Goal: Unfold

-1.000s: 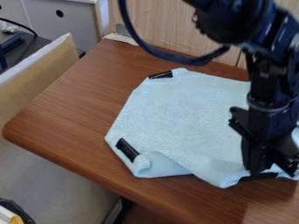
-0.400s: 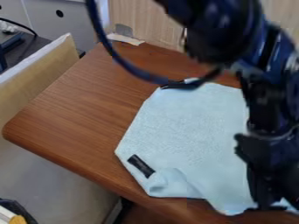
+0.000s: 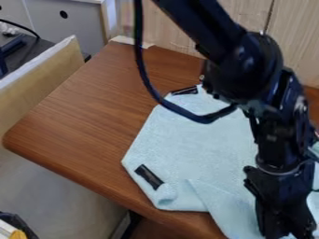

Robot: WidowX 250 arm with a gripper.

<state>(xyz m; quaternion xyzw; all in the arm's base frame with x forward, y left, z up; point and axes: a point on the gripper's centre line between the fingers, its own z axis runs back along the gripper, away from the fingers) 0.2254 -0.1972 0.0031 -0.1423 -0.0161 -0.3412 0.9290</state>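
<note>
The black gripper (image 3: 287,233) is low at the bottom right of the camera view, against the front part of the pale blue cloth (image 3: 187,140). The cloth lies mostly flat on the brown table, with a curled corner at its front left and a diagonal fold beside it running down toward the gripper. Its front part goes out of the view at the bottom edge. Black strips mark its left and far corners. The arm covers much of the cloth's right side.
The wooden table (image 3: 81,116) has a rounded left corner and a front edge running down to the right, close to the cloth. A tan panel (image 3: 44,79) stands left of it. A wood-grain wall (image 3: 237,14) rises behind, and a dark cable (image 3: 146,79) loops over the cloth.
The gripper has moved toward the bottom of the view. The cloth first shifted down and slightly right with it; then its front part moved further down, and a diagonal fold now shows there.
</note>
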